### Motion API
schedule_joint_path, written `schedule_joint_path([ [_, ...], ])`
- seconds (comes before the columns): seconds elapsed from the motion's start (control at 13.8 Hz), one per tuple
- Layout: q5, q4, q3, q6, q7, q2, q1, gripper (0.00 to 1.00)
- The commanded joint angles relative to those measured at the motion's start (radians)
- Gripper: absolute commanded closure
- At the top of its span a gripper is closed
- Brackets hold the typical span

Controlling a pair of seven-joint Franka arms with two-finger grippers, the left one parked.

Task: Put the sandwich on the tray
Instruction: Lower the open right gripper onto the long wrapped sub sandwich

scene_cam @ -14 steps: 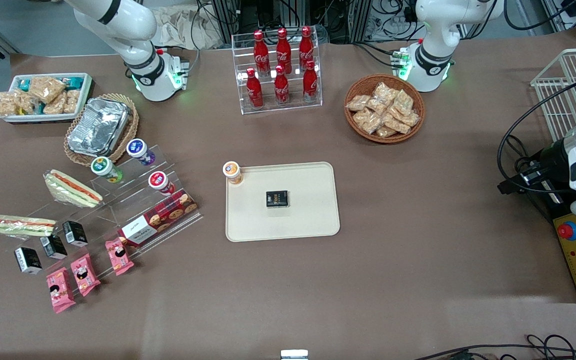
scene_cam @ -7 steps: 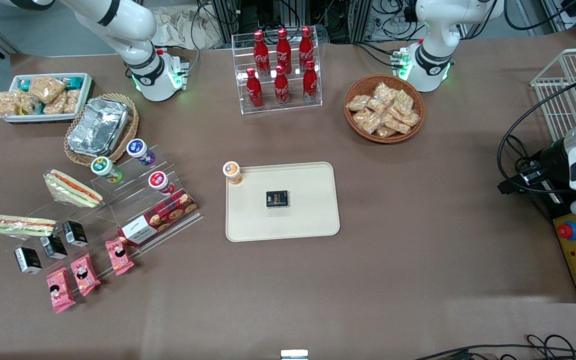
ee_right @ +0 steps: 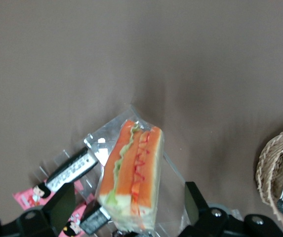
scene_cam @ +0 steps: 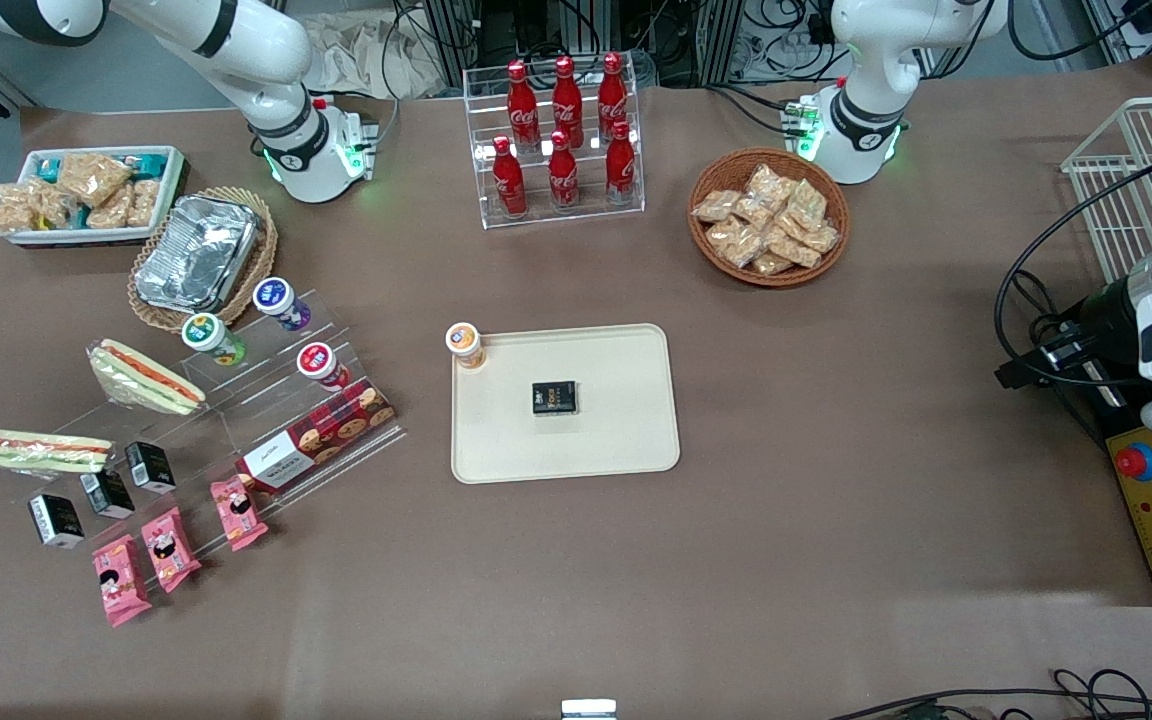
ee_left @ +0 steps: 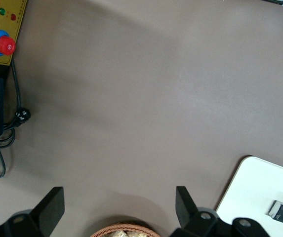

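There are two sandwiches on a clear shelf point(scene_cam: 236, 420) at the working arm's end of the desk point(scene_cam: 836, 500). The sandwich point(scene_cam: 36, 450) with the thin red and green lines lies nearer the front camera. The other sandwich point(scene_cam: 143, 376) has a wide red stripe. The pincer point(ee_right: 129, 197) hangs over the thin-striped one. It is open, with its two fingers point(ee_right: 62, 205) wide apart and not touching the wrap. The tray point(scene_cam: 616, 440) sits in the middle of the desk, well apart from the sandwich. One black box point(scene_cam: 555, 397) lies on the tray, and one cup point(scene_cam: 464, 345) stands at its corner. The shelf also holds three more cups, three more black boxes and one cookie box point(scene_cam: 316, 436). Three pink packs point(scene_cam: 171, 548) lie just beside it. Six red bottles point(scene_cam: 564, 135) stand in a clear rack.
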Motion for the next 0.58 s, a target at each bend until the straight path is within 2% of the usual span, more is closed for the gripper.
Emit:
schedule_joint_path([
  [0.0, 0.039, 0.009, 0.004, 0.010, 0.047, 0.015, -0.009, 0.02],
  [0.36, 0.060, -0.011, 0.005, 0.018, 0.056, 0.033, -0.012, 0.02],
  [0.51, 0.080, -0.029, 0.005, 0.016, 0.053, 0.033, -0.024, 0.10],
])
